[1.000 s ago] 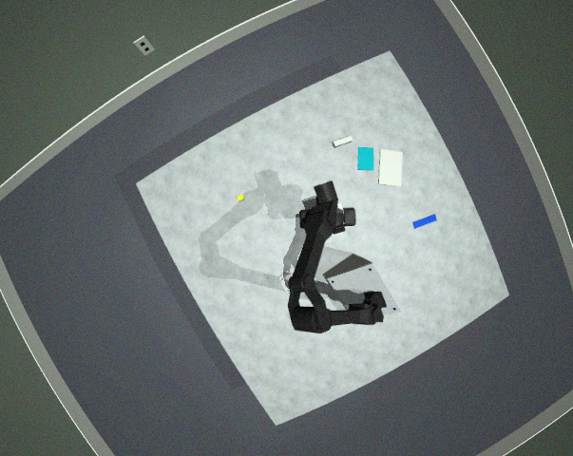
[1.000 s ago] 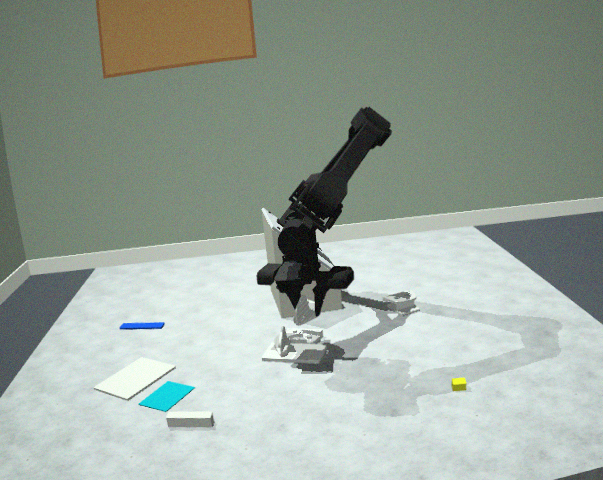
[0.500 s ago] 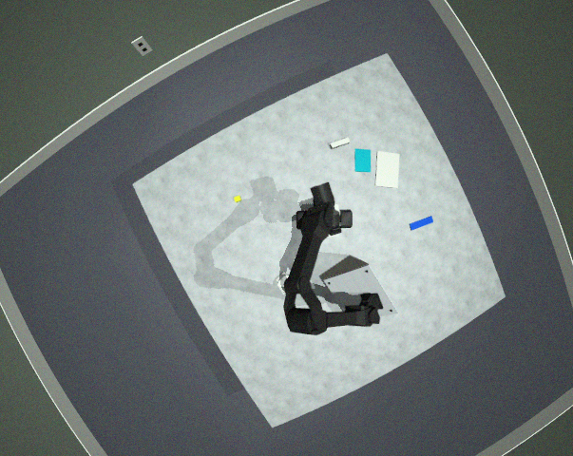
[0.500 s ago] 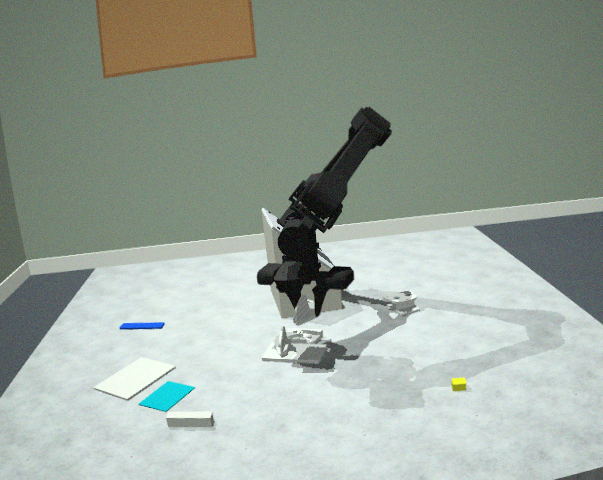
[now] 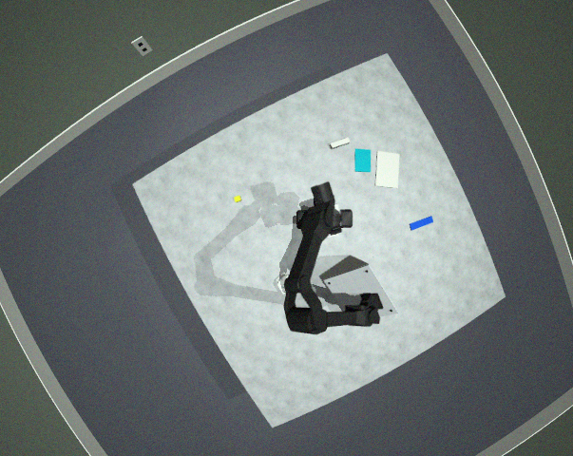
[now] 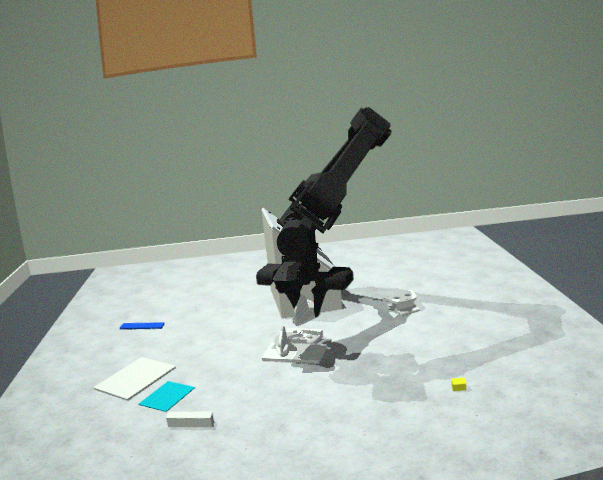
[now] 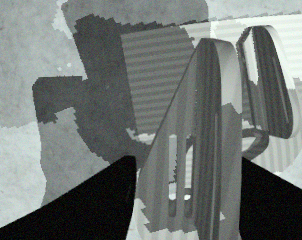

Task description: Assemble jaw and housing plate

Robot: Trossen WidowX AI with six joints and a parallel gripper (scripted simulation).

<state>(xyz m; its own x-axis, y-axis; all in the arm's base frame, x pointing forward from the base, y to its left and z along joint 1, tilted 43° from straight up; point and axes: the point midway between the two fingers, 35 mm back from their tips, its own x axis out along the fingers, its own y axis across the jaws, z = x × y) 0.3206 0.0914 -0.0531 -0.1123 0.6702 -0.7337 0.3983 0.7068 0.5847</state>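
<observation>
Fingers (image 6: 294, 299), partway open, gripped the loose jaw (image 6: 303, 311) (image 7: 211, 130) upright above the base plate (image 6: 273, 355) (image 7: 158, 75), beside the mounted jaw (image 6: 282, 342) (image 7: 271, 85).

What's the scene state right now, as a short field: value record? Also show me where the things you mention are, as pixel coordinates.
gripper: (image 6: 306, 311) (image 7: 188, 165) shut on the loose jaw (image 6: 303, 311) (image 7: 208, 150)
loose jaw: above the base plate (image 6: 274, 355) (image 7: 156, 75), not seated
mounted jaw: (image 6: 282, 342) (image 7: 268, 80) standing on the base plate
gear mesh: none yet
housing plate: likely the white part (image 6: 402, 301) off to one side, not fitted
loose items: blue bar (image 5: 421, 223) (image 6: 142, 326), cyan sheet (image 5: 362, 160) (image 6: 167, 396), yellow cube (image 5: 237, 199) (image 6: 459, 384)
</observation>
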